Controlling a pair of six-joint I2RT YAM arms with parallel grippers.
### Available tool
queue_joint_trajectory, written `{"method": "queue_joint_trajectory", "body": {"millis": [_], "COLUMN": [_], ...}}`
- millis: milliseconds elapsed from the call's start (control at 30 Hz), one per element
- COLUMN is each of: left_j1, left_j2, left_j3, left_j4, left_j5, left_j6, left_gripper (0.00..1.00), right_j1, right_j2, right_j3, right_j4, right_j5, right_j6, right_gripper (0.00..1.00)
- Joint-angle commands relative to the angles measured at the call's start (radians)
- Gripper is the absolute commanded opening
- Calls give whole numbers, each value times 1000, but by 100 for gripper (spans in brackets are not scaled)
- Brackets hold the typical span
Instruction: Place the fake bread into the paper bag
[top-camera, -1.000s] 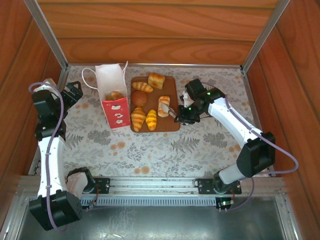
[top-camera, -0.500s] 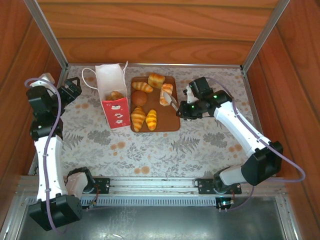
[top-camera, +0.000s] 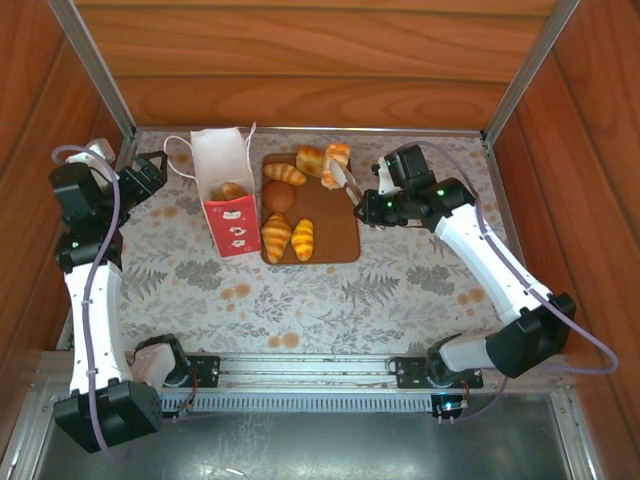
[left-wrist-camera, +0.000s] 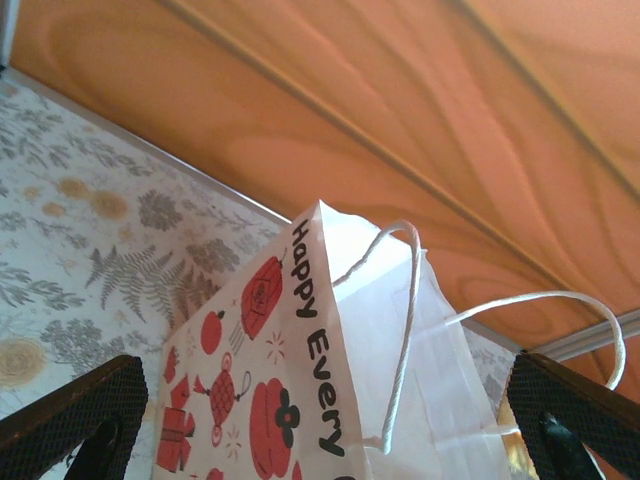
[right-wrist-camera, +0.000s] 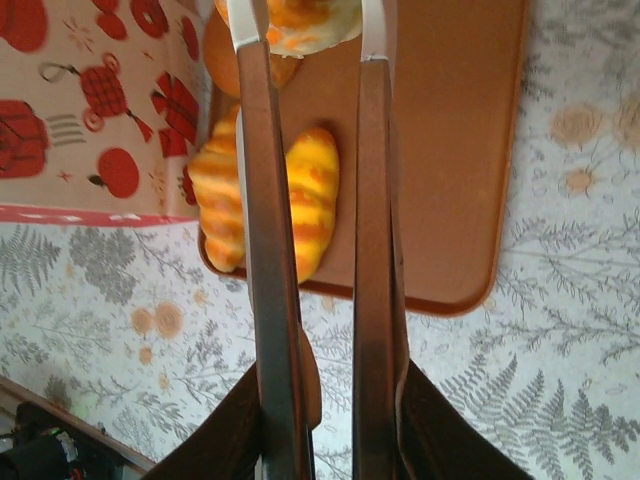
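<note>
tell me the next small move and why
Probably swing the right gripper left until the roll in its tongs hangs over the open top of the bag. The roll is pinched between the tong tips at the far edge of the board, and the bag stands open left of it.

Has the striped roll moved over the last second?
Yes. The roll, held in the tongs, has travelled from the middle of the board to its far edge.
</note>
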Motion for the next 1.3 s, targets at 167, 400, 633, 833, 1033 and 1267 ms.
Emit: {"method": "queue_joint_trajectory", "body": {"millis": [167, 400, 633, 833, 1033, 1267], "left_j1": [-12, -54, -55, -55, -56, -56], "left_j2": [78, 149, 177, 167, 159, 138], "left_j3": [61, 85, 91, 78, 74, 68], "left_j4": [41, 66, 70, 68, 44, 15], "left_j5": [178, 127, 91, 45, 7, -30], "left_j6": [-49, -50, -37, -16, 10, 45], "left_gripper": [97, 84, 57, 24, 8, 0], "right_j1": [-1, 11, 24, 54, 127, 233], "right_j2": [-52, -66, -78, -114, -128, -74], "right_j3": [59, 100, 118, 121, 163, 229], "right_j4": [93, 124, 173, 239, 302, 374], "right_j5": [7, 10, 4, 13, 46, 21], "right_j6": [3, -17, -34, -42, -91, -146], "right_gripper": [0, 0, 0, 0, 0, 0]}}
